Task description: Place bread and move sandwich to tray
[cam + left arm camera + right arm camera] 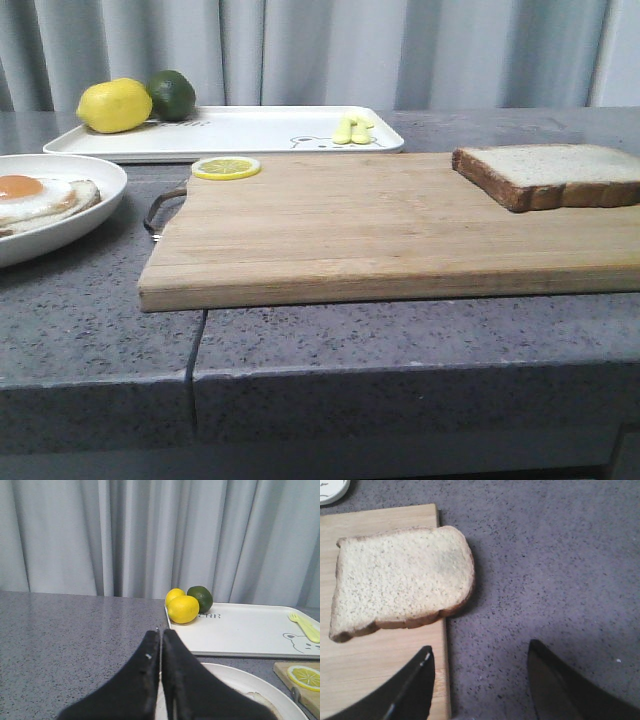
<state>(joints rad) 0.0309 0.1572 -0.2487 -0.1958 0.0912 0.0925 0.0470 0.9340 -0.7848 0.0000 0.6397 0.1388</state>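
The bread (pixel 550 172) lies flat at the right end of the wooden cutting board (pixel 380 230); in the right wrist view the bread (pixel 400 580) overhangs the board's edge (pixel 380 675). My right gripper (pixel 480 652) is open and empty, above the board edge, short of the slice. A fried egg with orange yolk on bread (pixel 40 195) sits in a round white plate (pixel 60 235) at the left, with no top slice. My left gripper (pixel 161 632) is shut and empty above that plate (pixel 240 680). The white tray (pixel 230 130) lies at the back.
Lemons and an avocado (pixel 172 93) sit at the tray's left end, a small yellow fork (pixel 352 130) on its right end. A lemon slice (pixel 226 168) lies on the board's back left corner. Grey curtains hang behind the counter.
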